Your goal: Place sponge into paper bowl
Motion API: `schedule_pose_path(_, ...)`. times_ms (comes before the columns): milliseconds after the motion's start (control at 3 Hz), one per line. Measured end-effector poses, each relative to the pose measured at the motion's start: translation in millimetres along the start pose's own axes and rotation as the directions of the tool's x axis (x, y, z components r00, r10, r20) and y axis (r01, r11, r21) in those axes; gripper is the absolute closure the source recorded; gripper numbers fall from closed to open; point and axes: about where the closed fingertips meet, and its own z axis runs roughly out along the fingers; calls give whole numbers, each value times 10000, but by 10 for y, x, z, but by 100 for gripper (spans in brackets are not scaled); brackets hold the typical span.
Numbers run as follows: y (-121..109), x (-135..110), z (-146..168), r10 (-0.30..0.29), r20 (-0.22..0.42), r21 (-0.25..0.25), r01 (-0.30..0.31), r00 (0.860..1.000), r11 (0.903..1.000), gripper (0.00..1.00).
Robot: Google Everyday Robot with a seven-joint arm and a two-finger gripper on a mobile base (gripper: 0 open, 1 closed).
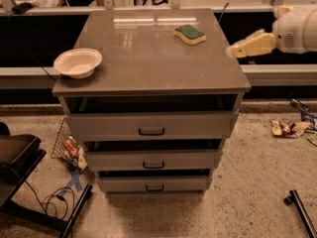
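The sponge (190, 33), yellow with a dark green top, lies flat at the far right of the grey cabinet top (148, 58). The paper bowl (78, 62), off-white and empty, stands upright at the top's left edge, partly over the rim. My gripper (237, 49), cream-coloured on a white arm (296, 28), reaches in from the right. It hovers at the cabinet top's right edge, to the right of and a little nearer than the sponge. It touches neither the sponge nor the bowl.
The cabinet has three drawers (151, 128), each slightly ajar. A counter with a rail (148, 4) runs behind it. Wrappers (290, 128) lie on the floor at right, a wire basket (69, 148) and cables at left, and a black bar (299, 209) at lower right.
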Motion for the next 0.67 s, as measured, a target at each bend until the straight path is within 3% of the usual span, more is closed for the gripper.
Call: schedule_pose_path(667,-182,-479,1368,196,969,-764,-122,9951,9970,0)
